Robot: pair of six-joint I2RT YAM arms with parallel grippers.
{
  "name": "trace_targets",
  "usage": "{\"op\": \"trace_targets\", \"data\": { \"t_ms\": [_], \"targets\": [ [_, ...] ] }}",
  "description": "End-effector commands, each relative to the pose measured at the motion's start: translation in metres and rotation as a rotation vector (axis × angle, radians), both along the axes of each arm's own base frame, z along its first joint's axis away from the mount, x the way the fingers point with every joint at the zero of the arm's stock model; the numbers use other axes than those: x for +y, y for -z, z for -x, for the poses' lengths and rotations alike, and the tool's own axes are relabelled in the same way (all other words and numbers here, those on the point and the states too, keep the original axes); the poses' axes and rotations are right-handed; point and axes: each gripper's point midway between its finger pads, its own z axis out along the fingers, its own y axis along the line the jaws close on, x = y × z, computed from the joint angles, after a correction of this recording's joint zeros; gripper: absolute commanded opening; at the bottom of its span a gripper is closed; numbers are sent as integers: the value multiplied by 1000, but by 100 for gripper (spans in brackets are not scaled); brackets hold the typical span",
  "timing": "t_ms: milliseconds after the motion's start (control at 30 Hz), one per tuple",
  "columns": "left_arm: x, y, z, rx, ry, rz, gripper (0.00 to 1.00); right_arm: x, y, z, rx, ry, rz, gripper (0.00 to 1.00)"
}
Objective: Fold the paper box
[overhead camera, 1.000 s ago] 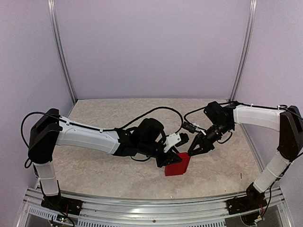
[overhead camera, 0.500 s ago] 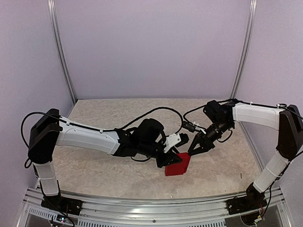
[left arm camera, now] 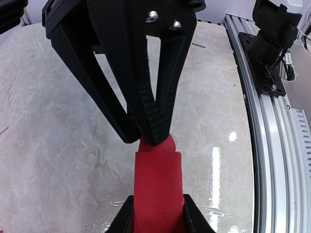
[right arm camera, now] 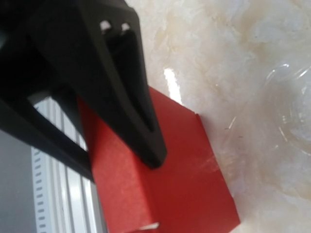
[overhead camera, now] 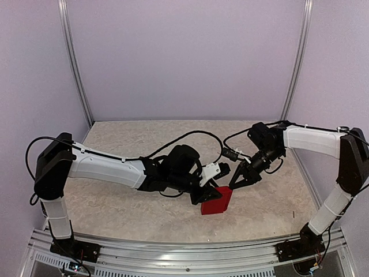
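The paper box [overhead camera: 218,203] is a small red card box held above the table near the front middle. My left gripper [overhead camera: 208,195] is shut on it. In the left wrist view the box [left arm camera: 156,179] sits clamped between the two black fingers [left arm camera: 190,219] of that gripper [left arm camera: 158,216]. My right gripper [overhead camera: 236,185] comes down from the right with its tips [left arm camera: 154,138] on a rounded flap [left arm camera: 167,144] at the box's far end. In the right wrist view one finger [right arm camera: 151,154] rests on the box [right arm camera: 194,189]. Its jaws stand close together, and a grip is not discernible.
The aluminium rail [overhead camera: 184,247] runs along the table's near edge, just in front of the box. In the left wrist view it [left arm camera: 272,126] shows with the right arm's base [left arm camera: 272,43]. Black cables [overhead camera: 190,135] loop behind the grippers. Lilac walls enclose the marbled table [overhead camera: 127,202].
The right gripper's fingers have drawn closer together and its tip has crept slightly up and left at the box's end. The left arm and the box have not moved.
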Motion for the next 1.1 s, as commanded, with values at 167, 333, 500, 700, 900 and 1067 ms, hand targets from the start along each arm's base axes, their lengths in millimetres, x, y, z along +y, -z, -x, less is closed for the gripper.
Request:
{"op": "trace_targets", "data": {
  "t_ms": [167, 333, 500, 700, 900, 1067],
  "targets": [
    [34, 71, 2, 69, -56, -237, 27, -6, 6, -1, 14, 25, 45, 17],
    [35, 70, 0, 58, -65, -244, 27, -8, 9, -1, 22, 30, 65, 17],
    [36, 71, 1, 54, -65, -249, 27, -10, 9, 1, 32, 31, 76, 19],
    [34, 67, 1, 47, -63, -242, 27, -7, 3, 4, 48, 23, 50, 19],
    [34, 68, 1, 50, -67, -244, 27, -4, 0, 4, 59, 17, 27, 20],
    [35, 69, 1, 50, -73, -247, 27, -4, -3, 9, 74, 4, 14, 20]
  ]
}}
